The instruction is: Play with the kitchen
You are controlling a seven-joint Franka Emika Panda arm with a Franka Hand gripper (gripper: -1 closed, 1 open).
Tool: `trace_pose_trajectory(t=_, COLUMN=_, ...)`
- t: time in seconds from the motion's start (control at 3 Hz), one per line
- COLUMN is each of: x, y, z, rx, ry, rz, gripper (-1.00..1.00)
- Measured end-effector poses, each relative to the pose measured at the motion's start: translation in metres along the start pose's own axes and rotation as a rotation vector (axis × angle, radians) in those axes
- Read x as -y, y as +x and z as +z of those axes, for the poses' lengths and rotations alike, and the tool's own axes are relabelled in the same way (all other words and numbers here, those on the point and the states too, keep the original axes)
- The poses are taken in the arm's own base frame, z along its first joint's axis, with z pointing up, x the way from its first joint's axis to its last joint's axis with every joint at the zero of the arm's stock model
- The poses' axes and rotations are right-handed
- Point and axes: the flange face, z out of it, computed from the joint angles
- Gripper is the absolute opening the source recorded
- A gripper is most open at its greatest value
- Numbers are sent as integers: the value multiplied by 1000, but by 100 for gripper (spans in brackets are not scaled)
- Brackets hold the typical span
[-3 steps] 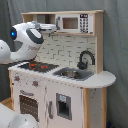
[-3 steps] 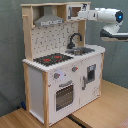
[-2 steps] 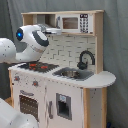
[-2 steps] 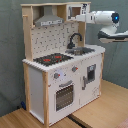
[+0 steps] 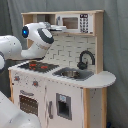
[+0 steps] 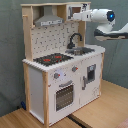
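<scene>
Gripper (image 6: pixel 76 16) was raised at the kitchen's (image 5: pixel 65 95) microwave (image 5: pixel 72 23); finger state indiscernible; a slow, level approach was advised.

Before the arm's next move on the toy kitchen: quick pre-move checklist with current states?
1. Arm position: the gripper is up at the upper shelf, at the microwave - ok.
2. Finger state: cannot tell in either exterior view.
3. Contact with the microwave door: the gripper looks very close or touching; cannot tell which.
4. The kitchen stands upright on the wooden table - ok.
5. Worktop below the arm: the hob, sink and faucet carry no loose items that I can see - ok.
6. Oven door appears shut, not in the arm's path - ok.
</scene>
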Motion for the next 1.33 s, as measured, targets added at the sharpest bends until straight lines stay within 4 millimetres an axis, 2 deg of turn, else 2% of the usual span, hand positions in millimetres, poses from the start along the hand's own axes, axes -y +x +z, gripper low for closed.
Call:
trace_pose_trajectory(t=0.67, x=-4, y=19, z=29, rx=-10, ry=7, rz=-33, gripper=100)
trace_pose_trajectory(t=1.0, x=-18, y=23, z=38, rx=-9, ry=-4, rz=-35, gripper=100)
trace_pose_trajectory(t=1.33, x=-22, y=31, z=42, rx=-15, ry=-8, rz=-23, gripper=100)
